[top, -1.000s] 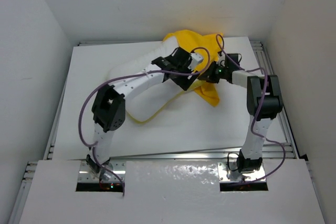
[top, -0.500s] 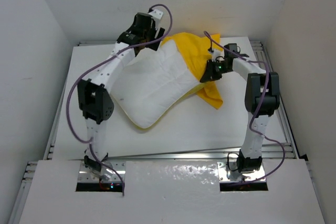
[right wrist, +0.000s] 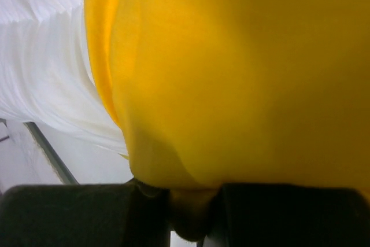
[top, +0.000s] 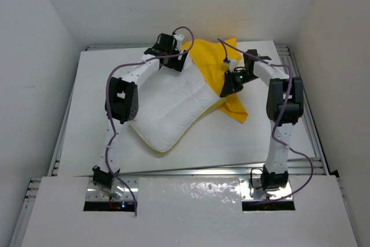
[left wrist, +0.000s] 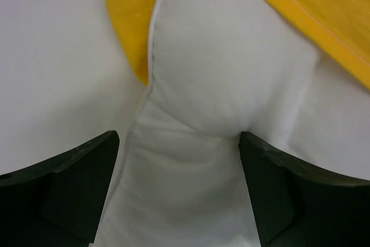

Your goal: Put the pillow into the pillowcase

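The pillow (top: 167, 108) lies slantwise on the worktop (top: 219, 143), its long axis running from near-left to far-right. Its far end sits inside the yellow pillowcase (top: 208, 50). The left jaws stand wide, straddling the pillow's far-left corner at the case's mouth. The right jaws are pinched tight on a fold of the pillowcase on its right side. We judge the coming move to be a push along that axis, with the right jaws the nearer pair. The back wall is close behind the case, and bare worktop lies toward us.
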{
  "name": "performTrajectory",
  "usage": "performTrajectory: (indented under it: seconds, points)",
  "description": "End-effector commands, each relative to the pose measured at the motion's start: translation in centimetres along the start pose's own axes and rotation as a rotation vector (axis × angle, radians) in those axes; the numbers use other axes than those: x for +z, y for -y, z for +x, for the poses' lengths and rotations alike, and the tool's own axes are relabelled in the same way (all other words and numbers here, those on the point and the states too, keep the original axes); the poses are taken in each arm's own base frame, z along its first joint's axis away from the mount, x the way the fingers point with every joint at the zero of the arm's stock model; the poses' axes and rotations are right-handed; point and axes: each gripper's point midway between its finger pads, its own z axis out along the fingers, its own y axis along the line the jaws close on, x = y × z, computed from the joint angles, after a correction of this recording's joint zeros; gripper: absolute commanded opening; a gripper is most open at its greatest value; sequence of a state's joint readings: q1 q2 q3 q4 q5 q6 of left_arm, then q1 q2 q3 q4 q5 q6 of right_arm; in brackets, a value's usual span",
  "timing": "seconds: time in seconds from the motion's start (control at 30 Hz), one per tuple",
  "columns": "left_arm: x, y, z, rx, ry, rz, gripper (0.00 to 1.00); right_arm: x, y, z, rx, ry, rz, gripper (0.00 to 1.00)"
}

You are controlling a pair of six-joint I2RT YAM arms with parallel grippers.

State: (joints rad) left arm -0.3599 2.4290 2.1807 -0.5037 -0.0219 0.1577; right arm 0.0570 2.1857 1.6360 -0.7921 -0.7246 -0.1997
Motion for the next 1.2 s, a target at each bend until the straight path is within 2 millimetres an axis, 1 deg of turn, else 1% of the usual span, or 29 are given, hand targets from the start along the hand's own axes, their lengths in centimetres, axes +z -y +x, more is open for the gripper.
performTrajectory:
  seconds: [0.0, 0.03, 0.07, 0.1, 0.13, 0.17, 0.2, 0.23, 0.27, 0.3, 0.33, 0.37, 0.4, 0.53, 0.57, 0.6, 0.63, 0.7, 0.73, 0.8, 0.83, 0.87, 0.9, 0.93, 0.97, 1.03, 1.1, 1.13, 1.17]
  points:
    - [-7.5, -0.6, -5.4, -0.156, 0.189, 0.277, 0.80, 0.9, -2.8, 2.3, -0.085, -0.156, -0.055, 0.00]
    - [-8.9, -0.1, -5.4, -0.156, 0.202, 0.339, 0.80, 1.1, -3.0, 1.8, -0.103, -0.150, -0.056, 0.00]
    - [-10.5, 0.5, -5.2, -0.138, 0.210, 0.402, 0.79, 1.3, -3.2, 0.6, -0.128, -0.134, -0.054, 0.00]
    - [-11.0, 0.6, -4.1, -0.118, 0.187, 0.391, 0.77, 1.8, -4.0, 0.1, -0.148, -0.142, -0.063, 0.00]
    - [-13.2, 0.2, -4.4, -0.055, 0.195, 0.360, 0.76, 2.2, -4.4, -0.4, -0.167, -0.145, -0.066, 0.00]
    - [-13.6, -1.3, -4.0, -0.038, 0.173, 0.263, 0.74, 2.4, -4.7, -1.7, -0.195, -0.145, -0.070, 0.00]
    - [-14.9, -2.2, -3.5, -0.023, 0.150, 0.199, 0.70, 3.1, -5.8, -2.2, -0.225, -0.157, -0.087, 0.00]
    - [-15.3, -3.5, -3.1, -0.015, 0.132, 0.125, 0.68, 3.1, -6.7, -4.0, -0.282, -0.131, -0.092, 0.00]
    - [-15.6, -6.2, -2.0, -0.019, 0.095, -0.026, 0.66, 3.9, -7.4, -3.8, -0.286, -0.151, -0.120, 0.00]
    - [-16.8, -7.3, -2.1, 0.011, 0.098, -0.082, 0.65, 4.0, -8.2, -4.3, -0.295, -0.134, -0.155, 0.00]
    - [-17.5, -9.1, -1.6, 0.027, 0.082, -0.177, 0.65, 4.1, -8.9, -4.8, -0.311, -0.119, -0.175, 0.00]
    - [-17.4, -9.5, 0.1, 0.049, 0.048, -0.205, 0.64, 4.2, -9.3, -5.0, -0.319, -0.106, -0.192, 0.00]
    - [-18.7, -9.9, -0.6, 0.070, 0.086, -0.233, 0.64, 4.1, -9.9, -5.1, -0.329, -0.095, -0.207, 0.00]
    - [-19.8, -11.5, 0.8, 0.187, 0.079, -0.328, 0.64, 4.0, -11.8, -4.3, -0.388, -0.112, -0.270, 0.00]
    - [-19.5, -11.7, 1.2, 0.205, 0.068, -0.335, 0.64, 3.7, -12.8, -3.0, -0.377, -0.161, -0.304, 0.00]
    - [-19.3, -11.7, 1.2, 0.241, 0.062, -0.335, 0.64, 3.7, -13.2, -1.9, -0.372, -0.203, -0.338, 0.00]
    - [-19.1, -11.4, 1.5, 0.259, 0.055, -0.324, 0.64, 2.8, -14.3, -0.4, -0.400, -0.262, -0.392, 0.00]
    - [-18.5, -10.7, 1.7, 0.313, 0.046, -0.295, 0.64, 2.1, -14.5, 1.1, -0.410, -0.308, -0.420, 0.00]
    - [-17.9, -9.5, 2.3, 0.344, 0.037, -0.261, 0.64, 2.3, -13.8, 2.7, -0.394, -0.355, -0.409, 0.00]
    - [-17.2, -8.2, 2.4, 0.425, 0.047, -0.244, 0.66, 2.3, -13.5, 4.1, -0.367, -0.369, -0.393, 0.00]
    - [-16.3, -6.4, 3.4, 0.485, 0.029, -0.229, 0.69, 2.9, -12.9, 3.4, -0.390, -0.333, -0.373, 0.00]
    - [-15.8, -5.7, 2.7, 0.545, 0.058, -0.249, 0.70, 3.1, -12.7, 3.1, -0.384, -0.311, -0.367, 0.00]
    - [-15.5, -5.3, 2.9, 0.575, 0.045, -0.281, 0.70, 3.3, -12.7, 2.6, -0.356, -0.291, -0.357, 0.00]
    - [-15.1, -3.7, 2.5, 0.608, 0.055, -0.278, 0.71, 3.6, -12.5, 1.7, -0.373, -0.255, -0.345, 0.01]
    - [-14.1, -3.2, 2.7, 0.613, 0.046, -0.281, 0.71, 3.7, -12.6, 1.3, -0.349, -0.243, -0.338, 0.01]
    - [-13.4, -2.2, 2.0, 0.607, 0.063, -0.248, 0.71, 3.8, -12.7, 0.5, -0.365, -0.215, -0.334, 0.01]
    - [-12.5, -1.7, 2.8, 0.623, 0.040, -0.217, 0.71, 3.7, -12.7, 0.8, -0.349, -0.212, -0.331, 0.01]
    - [-12.1, -1.7, 3.5, 0.641, 0.028, -0.211, 0.71, 3.7, -12.8, 0.2, -0.371, -0.183, -0.316, 0.02]
    - [-11.8, -1.7, 4.4, 0.671, 0.006, -0.202, 0.70, 3.9, -12.4, 1.0, -0.334, -0.196, -0.306, 0.02]
